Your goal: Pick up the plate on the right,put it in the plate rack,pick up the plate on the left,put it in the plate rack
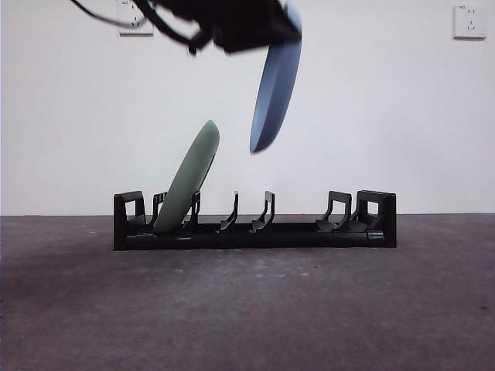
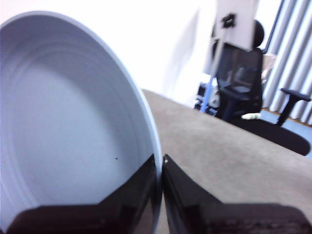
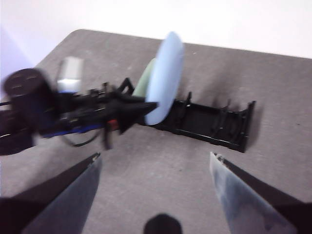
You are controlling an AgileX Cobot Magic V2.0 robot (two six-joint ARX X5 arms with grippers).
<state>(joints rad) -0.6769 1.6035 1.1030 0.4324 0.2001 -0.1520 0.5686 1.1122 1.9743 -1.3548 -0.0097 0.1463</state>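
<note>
A pale blue plate (image 1: 276, 89) hangs in the air above the black plate rack (image 1: 309, 232), tilted on edge. My left gripper (image 2: 159, 168) is shut on its rim (image 2: 153, 146), and the plate's ridged inside (image 2: 63, 126) fills much of the left wrist view. In the front view this gripper (image 1: 232, 23) comes in dark from the top. A green plate (image 1: 189, 176) leans in the rack's left slots. My right gripper (image 3: 155, 163) is open and empty, held back from the rack (image 3: 214, 122), with the blue plate (image 3: 165, 78) and the left arm (image 3: 73, 114) ahead of it.
The rack stands on a grey-brown table (image 1: 247, 309) before a white wall with sockets (image 1: 469, 21). Several prongs to the right of the green plate hold nothing. An office chair (image 2: 243, 78) stands beyond the table edge.
</note>
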